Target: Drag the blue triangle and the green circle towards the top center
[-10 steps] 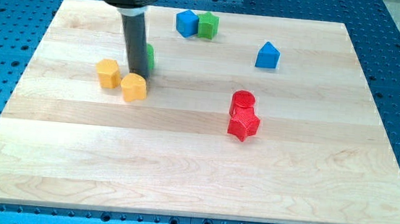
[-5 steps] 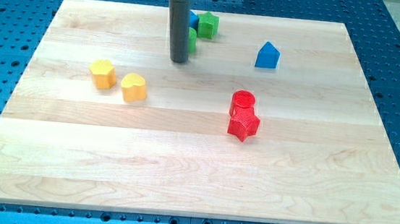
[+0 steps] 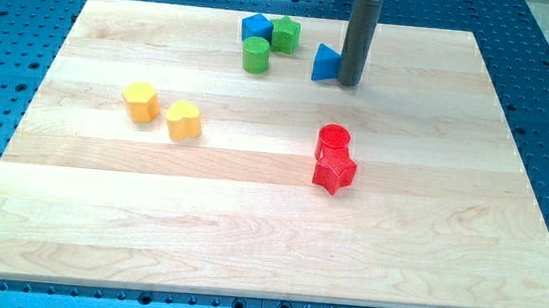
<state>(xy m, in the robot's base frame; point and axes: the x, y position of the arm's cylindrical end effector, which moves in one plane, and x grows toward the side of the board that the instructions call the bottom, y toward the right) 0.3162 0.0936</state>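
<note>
Blue triangle (image 3: 326,65) touching my tip (image 3: 348,84), on its view-left side. Green circle (image 3: 255,55) further view-left, just below the blue cube (image 3: 256,29) and green block (image 3: 286,34). No hand on this rig, only a rod. To finish: push view-left, slowly, centred on the triangle's face so it doesn't spin off across the tabletop (image 3: 427,237).
</note>
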